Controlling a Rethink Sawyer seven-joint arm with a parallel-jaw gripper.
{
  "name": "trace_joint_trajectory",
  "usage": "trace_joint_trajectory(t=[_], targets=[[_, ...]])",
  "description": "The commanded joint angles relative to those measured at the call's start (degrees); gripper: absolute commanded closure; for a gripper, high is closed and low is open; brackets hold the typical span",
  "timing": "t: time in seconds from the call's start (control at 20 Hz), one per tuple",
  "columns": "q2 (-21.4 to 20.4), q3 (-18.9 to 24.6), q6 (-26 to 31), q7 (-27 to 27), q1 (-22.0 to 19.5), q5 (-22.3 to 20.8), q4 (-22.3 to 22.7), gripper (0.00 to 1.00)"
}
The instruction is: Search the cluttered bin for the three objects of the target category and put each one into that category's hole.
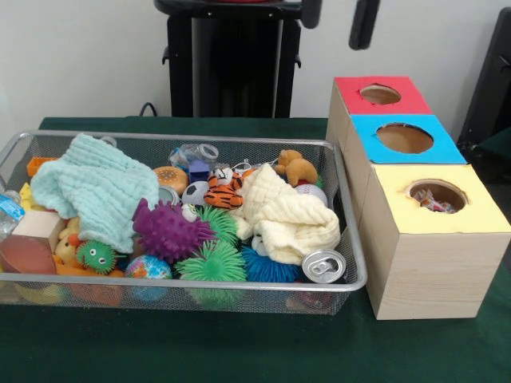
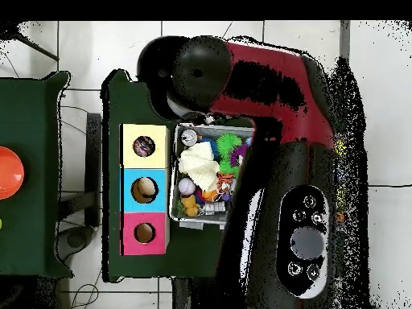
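The end effector [image 1: 363, 24] shows only as two dark fingers at the top edge of the front view, spread apart with nothing between them. The overhead view instead shows the red and black arm [image 2: 273, 137] spread over much of the wire mesh bin [image 2: 211, 129], hiding most of its contents.

On the green counter [image 1: 239, 351], the front view shows the bin [image 1: 239, 142] holding a mint cloth [image 1: 96, 187], a cream cloth [image 1: 287, 215], a purple spiky ball [image 1: 168, 230], green spiky balls [image 1: 214, 263], a tiger toy [image 1: 223, 191], a brown plush bear [image 1: 297, 167] and a drink can [image 1: 324, 266].

Beside the bin stand three boxes in a row (red, blue [image 1: 403, 140], yellow). The hole [image 1: 436, 195] in the yellow-topped box [image 1: 435, 247] shows multicoloured patchwork fabric [image 1: 431, 201] inside; no such bundle is visible in the bin.
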Motion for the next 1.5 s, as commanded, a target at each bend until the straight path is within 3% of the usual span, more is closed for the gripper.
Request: trace_joint_trajectory(t=[0.05, 0.35, 0.45, 1.5], targets=[[0.6, 6.4, 0.9, -21.1, -3.2, -4.4, 10.0, 0.0], [0.3, 6.9, -1.5, -20.0, -3.1, -5.3, 11.3, 0.0], [-0.2, 6.2, -5.4, -20.4, -2.2, -7.6, 11.1, 0.0], [-0.4, 7.6, -5.4, -14.2, -1.4, -9.4, 10.4, 0.0]])
